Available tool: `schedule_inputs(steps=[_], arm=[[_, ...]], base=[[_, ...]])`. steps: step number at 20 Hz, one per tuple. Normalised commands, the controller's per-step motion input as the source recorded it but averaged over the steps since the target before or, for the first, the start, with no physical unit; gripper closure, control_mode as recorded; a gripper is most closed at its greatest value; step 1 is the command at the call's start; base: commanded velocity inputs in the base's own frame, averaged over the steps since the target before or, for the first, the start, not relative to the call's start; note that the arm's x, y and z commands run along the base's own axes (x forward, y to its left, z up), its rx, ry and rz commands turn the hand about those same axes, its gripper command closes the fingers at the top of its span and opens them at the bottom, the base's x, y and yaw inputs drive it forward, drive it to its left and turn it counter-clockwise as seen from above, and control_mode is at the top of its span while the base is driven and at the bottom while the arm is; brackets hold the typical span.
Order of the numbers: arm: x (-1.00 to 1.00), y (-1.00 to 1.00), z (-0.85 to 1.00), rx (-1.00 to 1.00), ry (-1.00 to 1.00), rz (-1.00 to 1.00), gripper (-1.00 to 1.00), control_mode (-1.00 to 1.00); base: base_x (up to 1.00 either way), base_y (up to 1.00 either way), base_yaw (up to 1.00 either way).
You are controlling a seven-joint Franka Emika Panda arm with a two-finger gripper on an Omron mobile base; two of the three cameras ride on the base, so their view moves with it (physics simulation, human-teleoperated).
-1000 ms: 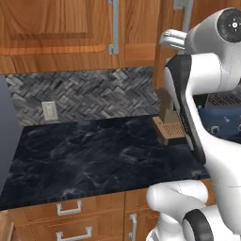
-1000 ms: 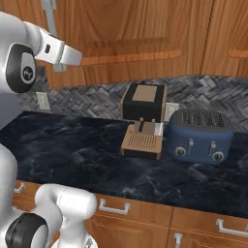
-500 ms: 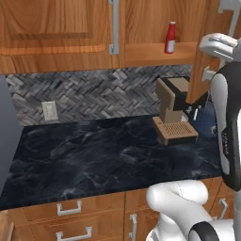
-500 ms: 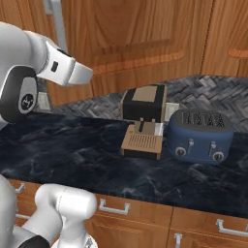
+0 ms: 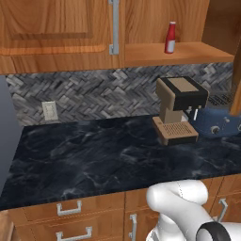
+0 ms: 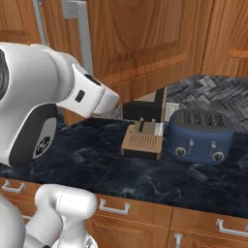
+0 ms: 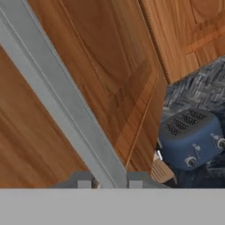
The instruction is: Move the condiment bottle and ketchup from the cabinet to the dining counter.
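The ketchup [image 5: 170, 37], a bright red bottle with a pale lower band, stands upright on the wooden shelf [image 5: 188, 52] of the cabinet [image 5: 56, 33]. The right cabinet door [image 7: 110, 88] stands swung out. Its long silver bar handle [image 7: 57, 101] runs down between the fingertips of my gripper [image 7: 110, 181], which is shut on it. In the right base view the same door [image 6: 145, 43] and handle [image 6: 82, 29] rise behind my arm. The condiment bottle is visible. The dining counter is out of view.
A coffee machine [image 5: 176, 110] and a blue toaster [image 6: 199, 135] stand on the black countertop [image 5: 94, 160] under the cabinet, backed by grey herringbone tile [image 5: 94, 94]. The left cabinet door [image 5: 47, 28] is closed. Drawers [image 5: 70, 209] run below the counter.
My arm has swung right, out of the left base view, drawing the right cabinet door open with it. The shelf and the ketchup now show.
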Motion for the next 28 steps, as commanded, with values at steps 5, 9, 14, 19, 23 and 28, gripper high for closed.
schedule_inputs(steps=[5,9,14,19,23,28], arm=[[-0.62,-0.3,-0.03,0.1,-0.03,0.0,1.0,-1.0],[-0.29,0.25,-0.09,0.0,0.0,0.0,-1.0,-1.0],[-0.56,0.24,-0.01,0.01,0.0,0.0,-1.0,-1.0],[-0.29,0.55,0.0,0.02,0.0,-0.06,-1.0,-1.0],[-0.01,0.71,0.0,0.0,0.1,-0.17,-1.0,-1.0],[0.2,0.62,-0.01,0.06,0.16,-0.23,-1.0,-1.0]], base=[[0.0,0.0,0.0],[0.0,0.0,0.0],[0.0,0.0,0.0],[0.0,0.0,0.0],[0.0,0.0,0.0],[0.0,0.0,0.0]])
